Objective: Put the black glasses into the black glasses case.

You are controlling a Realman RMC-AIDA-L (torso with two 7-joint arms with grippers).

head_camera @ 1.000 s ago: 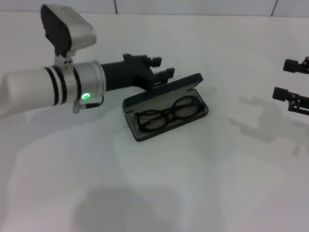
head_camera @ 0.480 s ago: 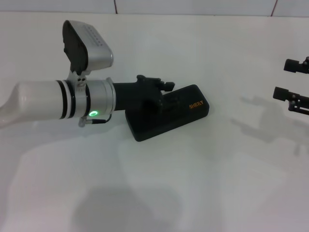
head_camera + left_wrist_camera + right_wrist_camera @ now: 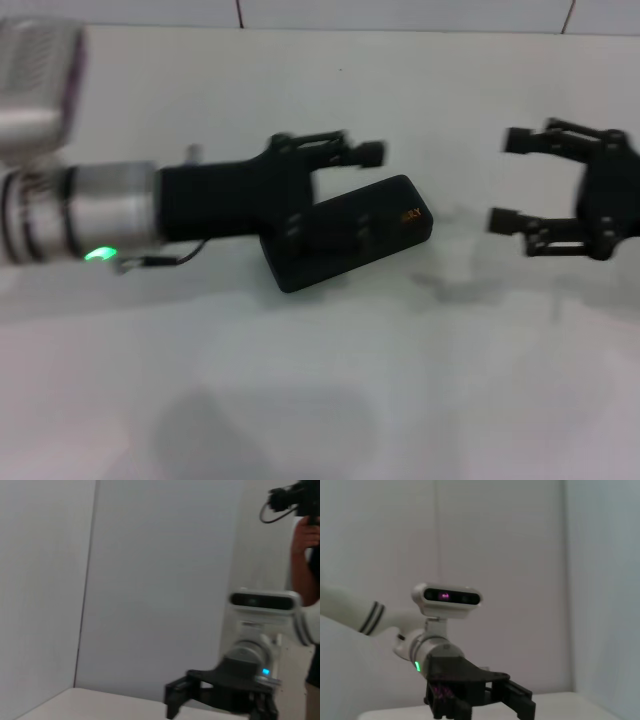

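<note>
The black glasses case [image 3: 392,232] lies shut on the white table [image 3: 320,380], its orange lettering facing up. The black glasses are hidden, out of sight inside the shut case. My left gripper [image 3: 362,188] hovers over the case's left half with its fingers spread; one finger [image 3: 368,152] shows behind the case, and nothing is held. It also shows in the right wrist view [image 3: 485,695]. My right gripper [image 3: 508,180] is open and empty just to the right of the case, apart from it. It also shows in the left wrist view [image 3: 215,692].
Bare white table surface spreads in front of the case and behind it up to a tiled wall [image 3: 400,14]. In the left wrist view a person's arm [image 3: 306,540] stands beyond the table.
The case lid went from open, with the glasses lying inside, to shut. My left gripper rose higher over the case. My right gripper moved in from the right edge towards the case.
</note>
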